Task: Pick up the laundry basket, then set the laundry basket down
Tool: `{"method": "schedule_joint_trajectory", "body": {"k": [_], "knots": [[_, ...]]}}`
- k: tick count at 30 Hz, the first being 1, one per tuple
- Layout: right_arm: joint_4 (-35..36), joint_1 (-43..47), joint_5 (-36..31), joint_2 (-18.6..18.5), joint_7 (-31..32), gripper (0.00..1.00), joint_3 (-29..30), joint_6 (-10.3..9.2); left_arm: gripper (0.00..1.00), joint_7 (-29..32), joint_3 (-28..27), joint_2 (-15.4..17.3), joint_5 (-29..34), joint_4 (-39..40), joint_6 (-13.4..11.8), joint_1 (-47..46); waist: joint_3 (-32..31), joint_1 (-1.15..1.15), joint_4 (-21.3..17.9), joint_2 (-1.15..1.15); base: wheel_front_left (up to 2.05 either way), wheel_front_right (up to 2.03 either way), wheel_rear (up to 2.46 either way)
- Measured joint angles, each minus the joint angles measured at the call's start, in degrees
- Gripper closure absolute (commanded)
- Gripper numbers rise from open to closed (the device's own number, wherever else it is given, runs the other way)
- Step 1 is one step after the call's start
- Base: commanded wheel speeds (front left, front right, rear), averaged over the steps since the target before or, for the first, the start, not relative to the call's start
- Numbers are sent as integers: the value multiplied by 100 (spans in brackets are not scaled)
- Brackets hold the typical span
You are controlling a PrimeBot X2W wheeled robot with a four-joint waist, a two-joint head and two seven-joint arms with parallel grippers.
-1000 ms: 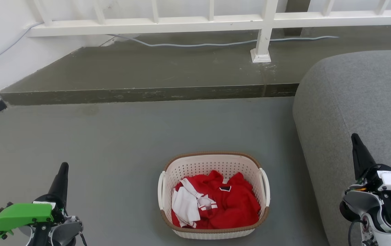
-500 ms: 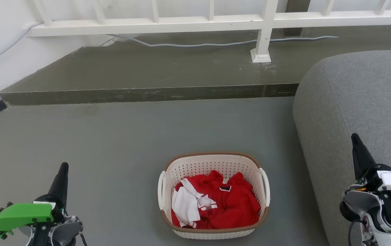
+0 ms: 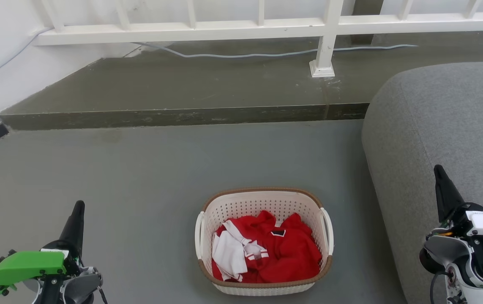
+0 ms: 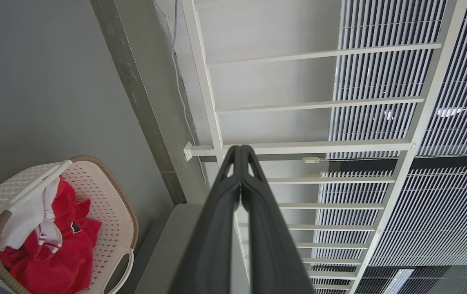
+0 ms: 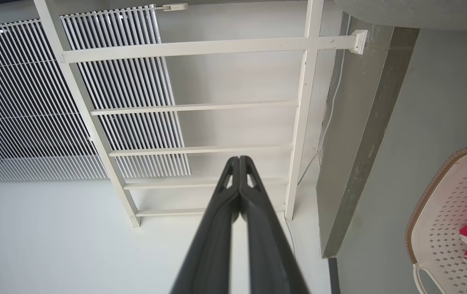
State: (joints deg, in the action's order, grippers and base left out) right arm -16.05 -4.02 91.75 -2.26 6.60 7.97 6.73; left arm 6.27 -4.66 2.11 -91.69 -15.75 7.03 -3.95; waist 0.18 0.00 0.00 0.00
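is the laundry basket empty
No, the laundry basket holds a crumpled red garment with white trim.

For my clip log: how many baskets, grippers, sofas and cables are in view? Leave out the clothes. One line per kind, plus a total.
Basket: 1
Grippers: 2, the left gripper and the right gripper, both shut
Sofa: 1
Cable: 1
Total: 5

Laundry basket [image 3: 262, 205] left of sofa [image 3: 448, 126]
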Motion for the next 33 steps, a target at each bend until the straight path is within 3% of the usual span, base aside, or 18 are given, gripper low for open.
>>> {"method": "schedule_joint_trajectory", "body": {"k": [2,3,8,22,33], "knots": [[0,0,0,0,0,100,0,0,100,0,0,0,0,1,0,0,0,0,0,0,0,0,0],[-18,7,-1,4,1,0,1,-7,0,0,2,-2,2,-20,-2,5,0,0,0,0,0,0,0],[-276,254,0,131,0,0,-10,-26,0,-1,33,-123,3,-276,-5,190,1,0,0,0,0,0,0],[-90,268,-74,134,-199,0,-227,-25,0,-238,158,-123,33,-78,-5,198,22,0,6,0,0,0,0],[75,258,-397,83,-455,0,-469,-25,0,-483,381,-65,488,113,-5,197,43,0,9,0,0,0,0]]}}
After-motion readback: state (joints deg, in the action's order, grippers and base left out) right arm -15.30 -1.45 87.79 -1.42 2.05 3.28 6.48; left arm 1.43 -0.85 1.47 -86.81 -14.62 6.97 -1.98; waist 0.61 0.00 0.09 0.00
